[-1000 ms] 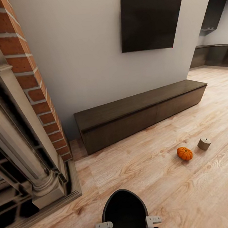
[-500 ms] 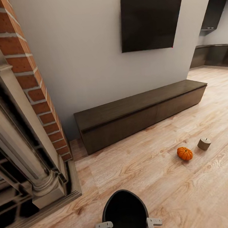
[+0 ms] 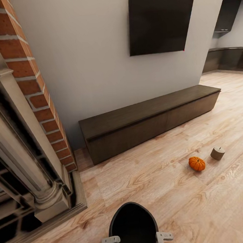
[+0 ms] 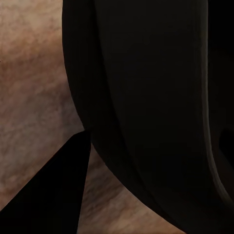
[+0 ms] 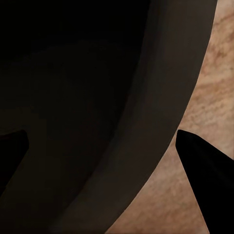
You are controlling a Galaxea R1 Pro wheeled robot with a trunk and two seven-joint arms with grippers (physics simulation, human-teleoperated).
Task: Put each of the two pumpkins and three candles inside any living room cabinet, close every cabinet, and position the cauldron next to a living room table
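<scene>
One pumpkin (image 3: 196,163) sits on the wood floor (image 3: 149,185) at lower right of the head view, w/ one candle (image 3: 217,153) just beside it, up and to the right, not touching. Both lie in front of the cabinet (image 3: 151,120), which runs from centre frame toward the right edge along the grey wall (image 3: 87,65); its fronts look flush, no gap visible. A dark TV (image 3: 159,21) hangs on the wall above the cabinet, upper centre-right. Brick fireplace (image 3: 29,118) takes up the left side, w/ a pale column and hearth edge at lower left. Dark kitchen units (image 3: 228,58) show far off at upper right.

Cauldron (image 3: 133,227) is at bottom centre of the head view, mouth facing the camera, flanked by two pale bracket-like robot parts at its lower left & right.

Left wrist view: cauldron's black rim and wall (image 4: 151,112) very close, floor behind; one dark finger (image 4: 53,195) at lower left of that frame. Right wrist view: cauldron's rim (image 5: 161,126) curves across, w/ dark fingertips (image 5: 204,170) at either side, one inside the rim and one outside. Can't tell for either gripper whether the jaws are apart or clamped on the rim.
</scene>
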